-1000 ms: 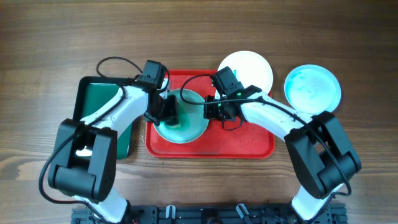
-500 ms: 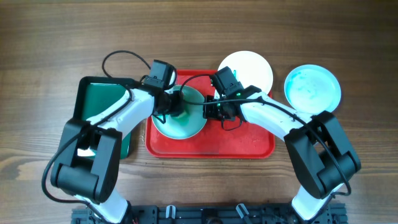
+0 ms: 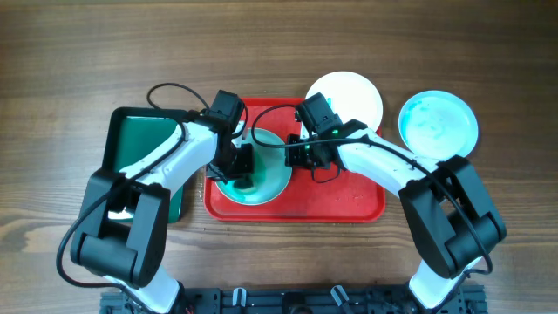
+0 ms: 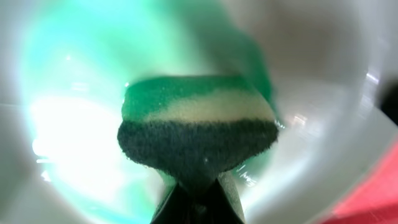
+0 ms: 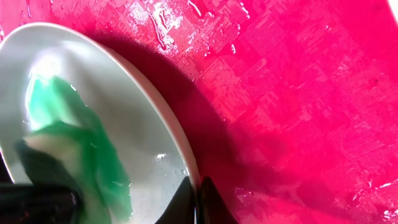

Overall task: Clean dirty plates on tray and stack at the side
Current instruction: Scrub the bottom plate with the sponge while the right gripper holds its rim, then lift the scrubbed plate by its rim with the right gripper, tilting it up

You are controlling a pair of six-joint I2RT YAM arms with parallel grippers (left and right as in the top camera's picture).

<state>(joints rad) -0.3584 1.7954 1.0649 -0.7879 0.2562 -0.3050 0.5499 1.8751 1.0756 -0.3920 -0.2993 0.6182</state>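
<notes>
A white plate [image 3: 270,174] with teal-green smears sits tilted on the red tray [image 3: 340,205]. My right gripper [image 3: 295,153] is shut on the plate's right rim; the wrist view shows its fingers [image 5: 194,190] pinching the rim of the plate [image 5: 130,124] over the tray [image 5: 298,93]. My left gripper [image 3: 241,164] is shut on a green and yellow sponge [image 4: 198,134] pressed against the plate's smeared inside [image 4: 68,112]. A clean white plate [image 3: 349,98] lies over the tray's back right corner. A teal-smeared plate [image 3: 438,122] lies on the table at the right.
A smaller dark green black-rimmed tray [image 3: 139,139] lies left of the red tray, partly under my left arm. The table is brown wood. Cables loop above both wrists.
My left gripper with the sponge has moved slightly down across the plate. The right gripper has held the rim still.
</notes>
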